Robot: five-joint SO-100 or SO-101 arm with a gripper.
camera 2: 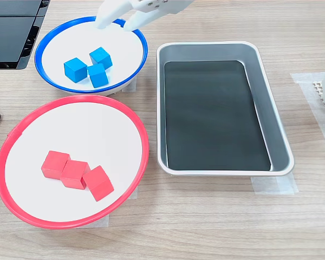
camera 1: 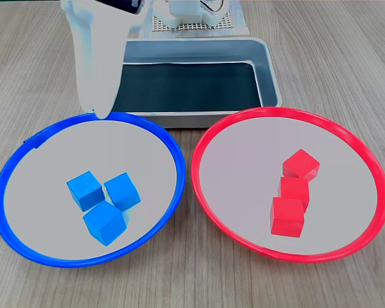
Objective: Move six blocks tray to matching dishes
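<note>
We see 3 blue blocks (camera 1: 104,204) lying in the blue-rimmed dish (camera 1: 25,151) and 3 red blocks (camera 1: 294,192) in the red-rimmed dish (camera 1: 366,160); the tray (camera 2: 271,108) holds nothing. The pincer (camera 2: 118,23) hangs over the blue-rimmed dish's edge, fingers slightly apart, empty. We judge the cubes light, rigid and matte, best pinched across 2 flat opposite faces. The side-on fixed view shows both fingertips; the other blurs them into 1 white shape.

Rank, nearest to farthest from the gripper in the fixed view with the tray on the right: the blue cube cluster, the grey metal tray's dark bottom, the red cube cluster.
Gripper sits at the top, over the blue-rimmed dish.
1. Blue cube cluster: just below it.
2. Tray's dark bottom: to the right.
3. Red cube cluster: lower left.
</note>
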